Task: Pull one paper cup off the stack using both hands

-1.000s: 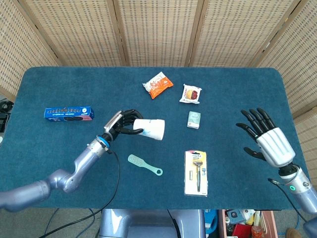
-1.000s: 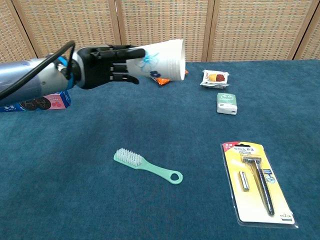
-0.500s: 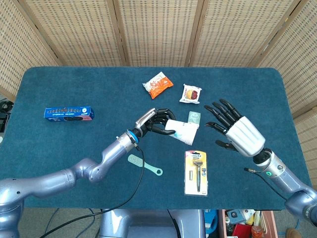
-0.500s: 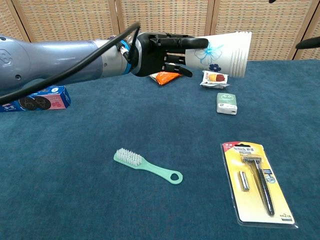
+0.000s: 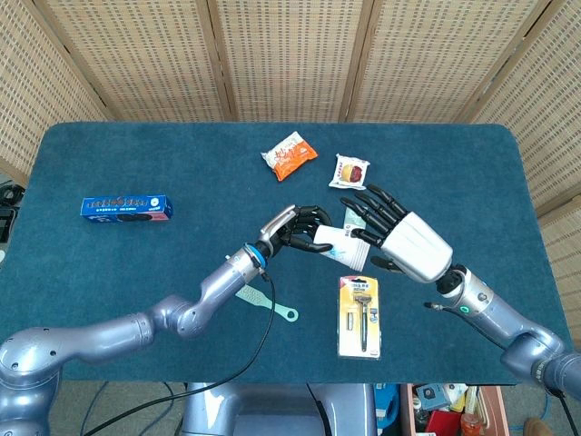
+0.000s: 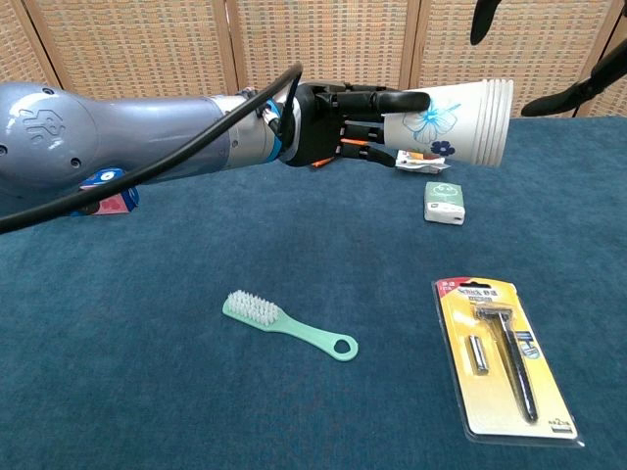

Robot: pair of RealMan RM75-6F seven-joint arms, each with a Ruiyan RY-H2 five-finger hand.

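My left hand (image 5: 298, 227) (image 6: 338, 125) grips the narrow end of a stack of white paper cups (image 5: 342, 245) (image 6: 460, 119) with a blue flower print, held sideways above the table with the rims pointing right. My right hand (image 5: 399, 238) hangs open just beyond the rims, fingers spread toward the stack, and I cannot tell whether they touch it. In the chest view only dark fingertips (image 6: 485, 18) of the right hand show at the top right.
On the blue table (image 5: 109, 272) lie a green brush (image 5: 264, 302), a razor in a yellow pack (image 5: 360, 315), a small green box (image 6: 446, 201), two snack packets (image 5: 290, 155) (image 5: 349, 172) and a blue box (image 5: 125, 208).
The left arm has carried the cup stack rightward across the table. The right hand has come in from the right edge up to the rims of the stack.
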